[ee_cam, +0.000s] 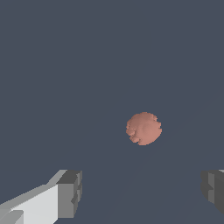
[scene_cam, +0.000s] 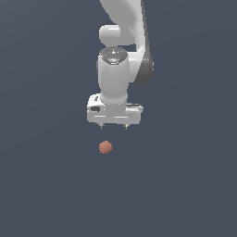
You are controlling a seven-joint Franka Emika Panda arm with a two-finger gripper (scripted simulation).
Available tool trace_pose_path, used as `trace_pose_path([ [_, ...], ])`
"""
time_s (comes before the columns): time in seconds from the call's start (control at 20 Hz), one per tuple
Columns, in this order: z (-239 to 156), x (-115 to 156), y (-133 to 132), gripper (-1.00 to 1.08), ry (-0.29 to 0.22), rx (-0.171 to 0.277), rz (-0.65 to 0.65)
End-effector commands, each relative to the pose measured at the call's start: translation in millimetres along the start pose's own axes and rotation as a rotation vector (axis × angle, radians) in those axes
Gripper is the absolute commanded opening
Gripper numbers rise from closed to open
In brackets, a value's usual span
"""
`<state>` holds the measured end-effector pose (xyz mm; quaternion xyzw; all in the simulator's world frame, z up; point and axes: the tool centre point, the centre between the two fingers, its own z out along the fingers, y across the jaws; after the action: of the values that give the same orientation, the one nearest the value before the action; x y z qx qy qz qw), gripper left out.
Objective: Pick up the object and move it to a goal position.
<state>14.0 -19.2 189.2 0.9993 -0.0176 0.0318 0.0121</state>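
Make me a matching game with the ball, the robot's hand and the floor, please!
Things:
1. ball
2. hand
3. floor

Descriptions:
A. white, fingers spread apart
B. dark grey-blue and plain
C. reddish-brown, bumpy, lying free

Pairs: 1-C, 2-A, 3-B

In the wrist view the ball sits beyond the two grey fingertips, untouched by either.

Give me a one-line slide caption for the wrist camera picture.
Wrist view: open gripper with both fingers apart, and the bumpy reddish-brown ball ungrasped beyond them.
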Motion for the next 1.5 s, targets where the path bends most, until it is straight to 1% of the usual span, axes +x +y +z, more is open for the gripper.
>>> trace_pose_path([
  [0.0,1,0,0,1.00,-0.002,0.000,0.004],
  [0.3,6,1,2,1.00,-0.005,0.003,0.059],
  [0.6,17,4,6,1.00,-0.014,0.007,0.169],
  [0.8,27,6,11,1.00,-0.022,0.010,0.273],
  [1.45,68,13,28,1.00,-0.052,0.007,0.680],
])
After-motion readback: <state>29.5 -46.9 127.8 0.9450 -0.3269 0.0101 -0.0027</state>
